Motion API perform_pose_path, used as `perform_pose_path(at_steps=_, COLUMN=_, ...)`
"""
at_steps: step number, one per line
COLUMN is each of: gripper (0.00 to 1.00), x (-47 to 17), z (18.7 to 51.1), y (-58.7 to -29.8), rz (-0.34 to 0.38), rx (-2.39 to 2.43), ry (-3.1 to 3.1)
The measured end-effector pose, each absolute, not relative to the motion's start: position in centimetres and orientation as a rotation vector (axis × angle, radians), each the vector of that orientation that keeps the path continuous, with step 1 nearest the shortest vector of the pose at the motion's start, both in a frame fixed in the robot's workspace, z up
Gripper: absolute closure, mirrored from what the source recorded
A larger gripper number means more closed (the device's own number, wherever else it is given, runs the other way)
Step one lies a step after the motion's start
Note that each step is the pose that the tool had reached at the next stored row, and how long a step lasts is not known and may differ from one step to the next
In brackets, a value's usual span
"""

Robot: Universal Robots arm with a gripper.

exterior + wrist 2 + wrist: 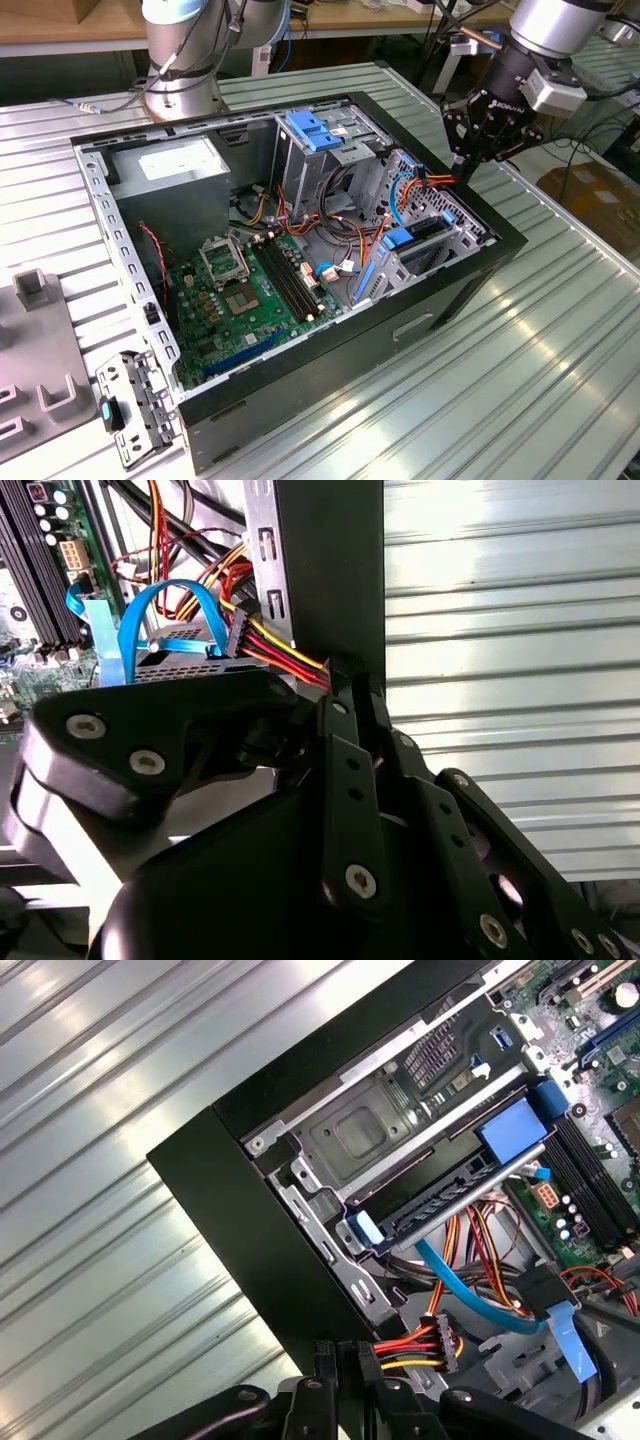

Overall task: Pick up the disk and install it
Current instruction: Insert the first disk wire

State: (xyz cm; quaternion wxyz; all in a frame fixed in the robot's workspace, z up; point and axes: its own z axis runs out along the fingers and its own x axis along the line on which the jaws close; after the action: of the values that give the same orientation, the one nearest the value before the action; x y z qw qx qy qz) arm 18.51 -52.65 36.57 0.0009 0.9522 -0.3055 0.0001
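Note:
The open black computer case lies on a ribbed metal table. In its drive cage at the exterior view's right, a flat body with a blue side rail, seemingly the disk, sits edge-on in a slot; its label is hidden. My gripper hangs over the case's wall beside that cage. It is closing on the red, yellow and black wires of a power cable, just behind the black connector.
A grey power-supply box fills the far corner of the case, with the green motherboard in front of it. A blue data cable loops near the connector. Grey fixtures and a loose bracket lie beside the case.

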Motion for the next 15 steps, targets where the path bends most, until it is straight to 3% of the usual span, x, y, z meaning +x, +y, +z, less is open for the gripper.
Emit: perform_pose_path(at_steps=15, gripper=0.83, x=18.31, z=37.4, y=-52.64, rz=0.0, rx=2.969, ry=-1.022)
